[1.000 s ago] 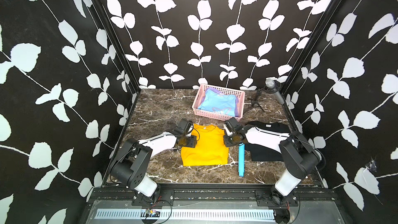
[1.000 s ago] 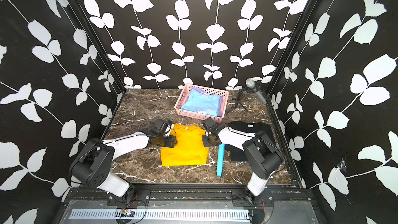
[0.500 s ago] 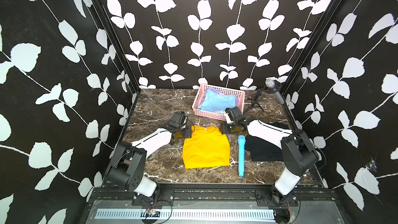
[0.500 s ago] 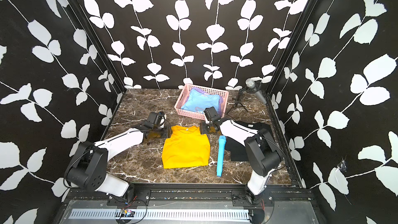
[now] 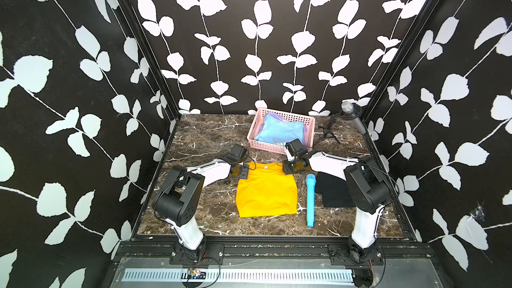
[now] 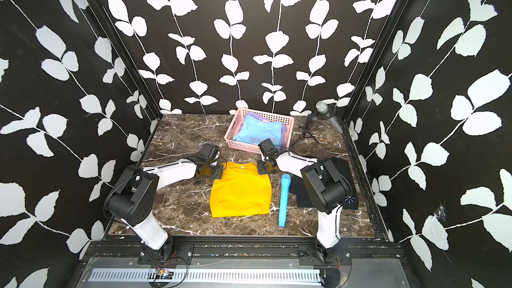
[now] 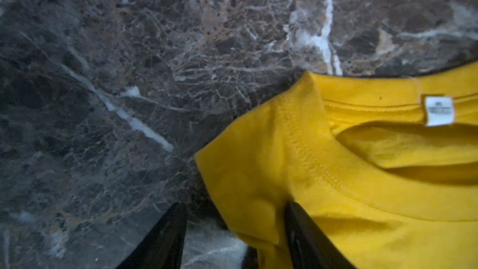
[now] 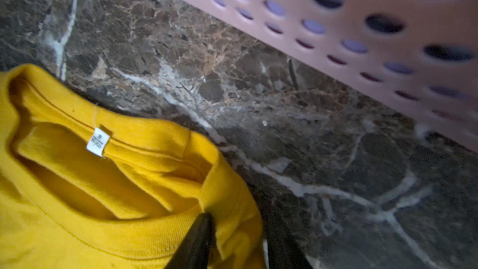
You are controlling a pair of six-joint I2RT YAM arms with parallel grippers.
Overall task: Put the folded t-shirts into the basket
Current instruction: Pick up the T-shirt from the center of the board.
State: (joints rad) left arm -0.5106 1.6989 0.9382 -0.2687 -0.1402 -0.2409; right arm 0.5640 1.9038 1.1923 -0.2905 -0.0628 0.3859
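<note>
The mustard yellow t-shirt (image 5: 266,189) (image 6: 239,189) lies flat mid-table, collar toward the pink basket (image 5: 277,148) (image 6: 243,146). In the basket the light blue t-shirt (image 5: 279,132) lies on the lilac one (image 5: 273,116). The black t-shirt (image 5: 332,189) lies at the right, partly under my right arm. My left gripper (image 5: 243,171) (image 7: 235,205) is open and straddles the yellow t-shirt's (image 7: 362,177) left shoulder corner. My right gripper (image 5: 286,168) (image 8: 238,217) is part open around the bunched right shoulder of the yellow t-shirt (image 8: 103,203).
A long light-blue toy microphone (image 5: 310,198) (image 6: 283,200) lies between the yellow and black shirts. A grey microphone on a small tripod (image 5: 352,112) stands at the back right. The basket's wall (image 8: 388,47) is close beyond the right gripper. Patterned walls enclose the marble table.
Both grippers went toward the basket, then came back down onto the yellow t-shirt's shoulder corners. The right jaws widened, then narrowed around the cloth.
</note>
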